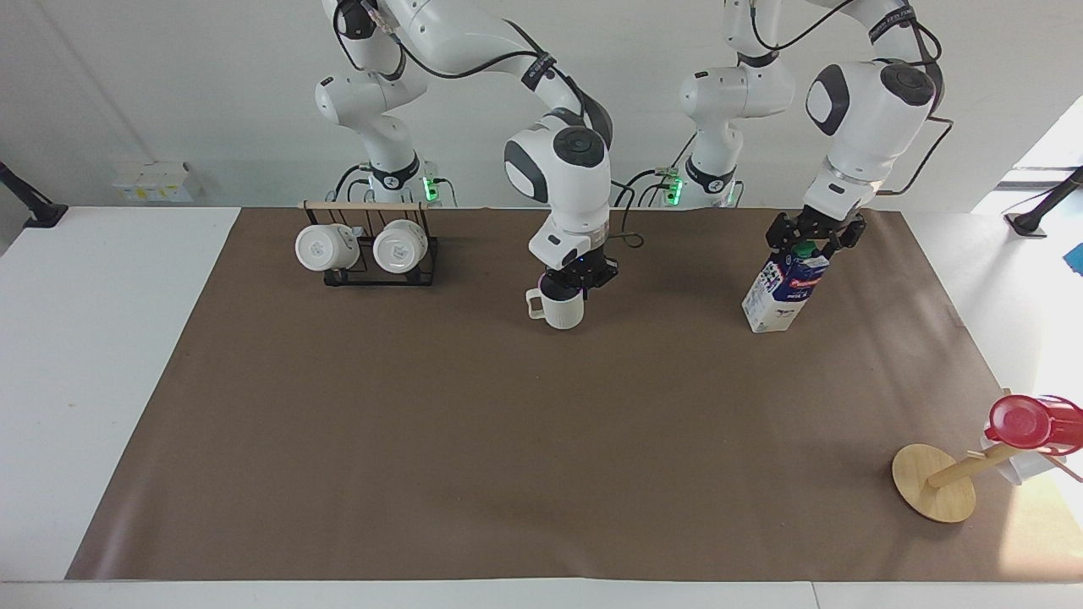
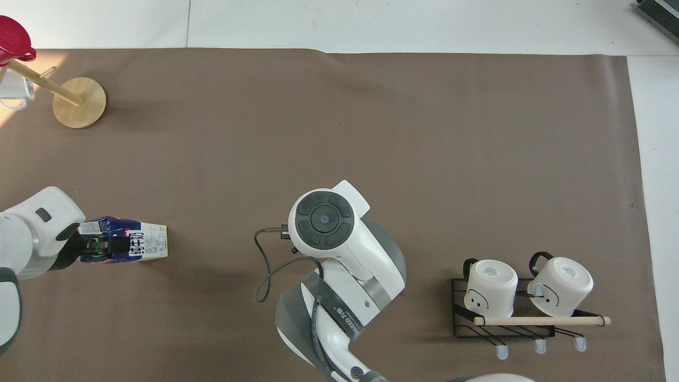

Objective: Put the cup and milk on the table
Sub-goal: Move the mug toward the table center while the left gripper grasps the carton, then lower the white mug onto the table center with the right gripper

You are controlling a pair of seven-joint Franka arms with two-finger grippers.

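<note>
The off-white ribbed cup [image 1: 564, 313] hangs upright from my right gripper [image 1: 568, 289], which is shut on its rim. The cup is just over the brown sheet of the table [image 1: 423, 440], near the robots' edge, and I cannot tell whether it touches. In the overhead view the right arm hides the cup and the gripper. The blue-and-white milk [image 1: 783, 296] stands on the sheet toward the left arm's end. My left gripper [image 1: 806, 245] is shut on its top at the green cap. The milk [image 2: 143, 245] and the left gripper [image 2: 95, 247] also show in the overhead view.
A black wire rack [image 1: 372, 275] with two glossy white mugs stands near the robots at the right arm's end and shows in the overhead view [image 2: 504, 329]. A wooden stand [image 1: 935, 482] bearing a red cup [image 1: 1028, 421] is at the left arm's end, farther from the robots.
</note>
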